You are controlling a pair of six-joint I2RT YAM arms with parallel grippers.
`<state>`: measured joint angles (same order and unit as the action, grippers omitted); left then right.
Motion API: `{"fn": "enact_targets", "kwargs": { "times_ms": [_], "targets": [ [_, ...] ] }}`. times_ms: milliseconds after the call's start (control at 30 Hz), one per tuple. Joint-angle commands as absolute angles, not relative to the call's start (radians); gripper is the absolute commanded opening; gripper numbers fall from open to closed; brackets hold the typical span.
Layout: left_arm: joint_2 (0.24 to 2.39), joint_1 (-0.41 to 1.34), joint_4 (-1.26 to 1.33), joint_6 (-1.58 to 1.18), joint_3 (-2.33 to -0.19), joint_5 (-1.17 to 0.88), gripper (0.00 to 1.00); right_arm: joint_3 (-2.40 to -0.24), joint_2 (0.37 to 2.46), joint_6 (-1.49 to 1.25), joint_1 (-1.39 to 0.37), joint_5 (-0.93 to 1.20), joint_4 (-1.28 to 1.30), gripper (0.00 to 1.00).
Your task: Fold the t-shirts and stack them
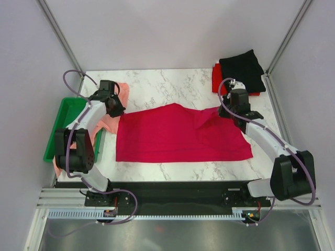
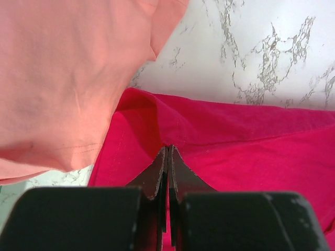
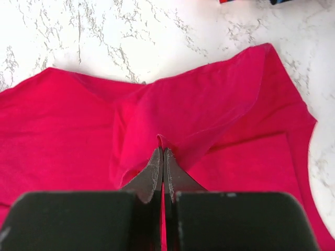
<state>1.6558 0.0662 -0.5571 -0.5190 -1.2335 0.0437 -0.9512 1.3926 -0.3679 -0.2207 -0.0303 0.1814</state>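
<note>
1. The crimson t-shirt [image 1: 178, 136] lies spread on the bench [image 1: 162, 86].
2. The left jaws are pressed together, pinching its left edge.
3. The right jaws pinch a raised fold near its right end.
4. The black t-shirt [image 1: 242, 70] lies on the bright red t-shirt [image 1: 215, 78].

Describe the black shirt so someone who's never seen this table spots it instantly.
On the white marble table, look to the far right corner. A folded black shirt lies there on top of a bright red shirt. It is the only dark cloth; the crimson shirt mid-table and the salmon-pink shirt at the left are bright.
</note>
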Motion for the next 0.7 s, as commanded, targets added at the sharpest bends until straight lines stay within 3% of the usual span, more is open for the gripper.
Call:
{"fn": "enact_targets", "kwargs": {
  "times_ms": [0, 667],
  "targets": [
    [1.592, 0.055, -0.515, -0.469, -1.223, 0.032, 0.02, -0.914, 1.292, -0.391, -0.222, -0.075, 0.216, 0.00],
    [1.535, 0.012, -0.492, -0.423, -1.147, 0.112, 0.02, -0.669, 0.970, -0.549, -0.199, -0.238, 0.305, 0.00]
  ]
}}
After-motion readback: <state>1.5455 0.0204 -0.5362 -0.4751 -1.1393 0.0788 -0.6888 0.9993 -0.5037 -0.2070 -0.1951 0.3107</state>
